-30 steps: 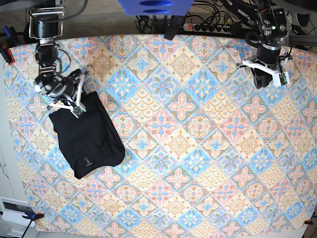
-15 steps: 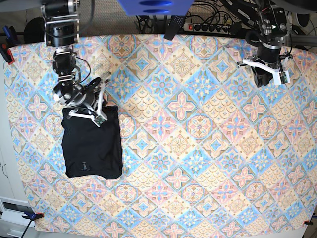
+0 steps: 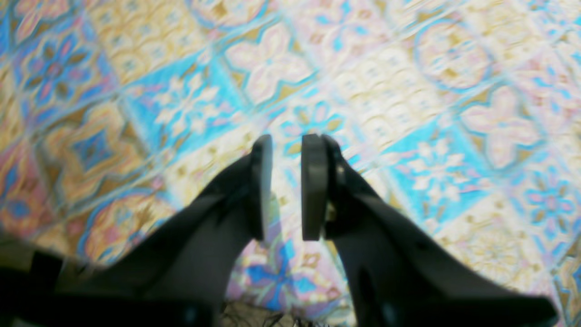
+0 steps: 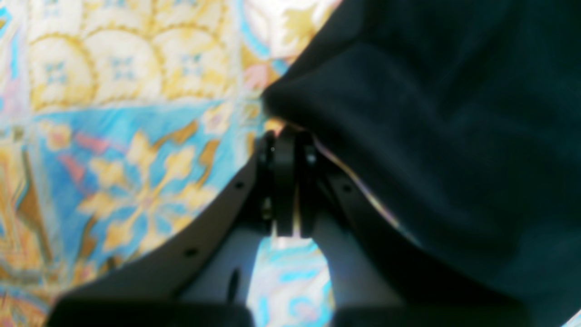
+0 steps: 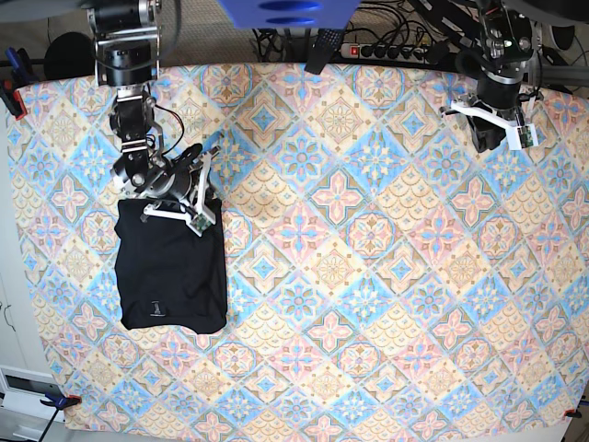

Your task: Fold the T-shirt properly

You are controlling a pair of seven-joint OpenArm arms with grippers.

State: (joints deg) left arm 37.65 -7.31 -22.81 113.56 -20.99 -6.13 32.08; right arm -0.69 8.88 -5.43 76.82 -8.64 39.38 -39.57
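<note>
The black T-shirt point(image 5: 170, 276) lies folded into a compact rectangle at the left of the patterned table, with a tiny pale mark near its front edge. My right gripper point(image 5: 201, 217) is at its far right corner. In the right wrist view that gripper point(image 4: 283, 136) is shut. Its tips touch the edge of the T-shirt point(image 4: 431, 113), and the cloth's corner is pinched between the pads. My left gripper point(image 5: 490, 141) hangs over the far right of the table, away from the T-shirt. The left wrist view shows this gripper point(image 3: 288, 145) slightly open with nothing in the gap.
A colourful tiled tablecloth point(image 5: 368, 276) covers the whole table. A power strip point(image 5: 396, 51) and cables lie behind the far edge, next to a blue object point(image 5: 285, 11). A clamp point(image 5: 11, 94) grips the left edge.
The T-shirt has swung from a tilted lie to square with the table edges and shifted right. My right gripper moved right along with its far corner. The left arm barely moved.
</note>
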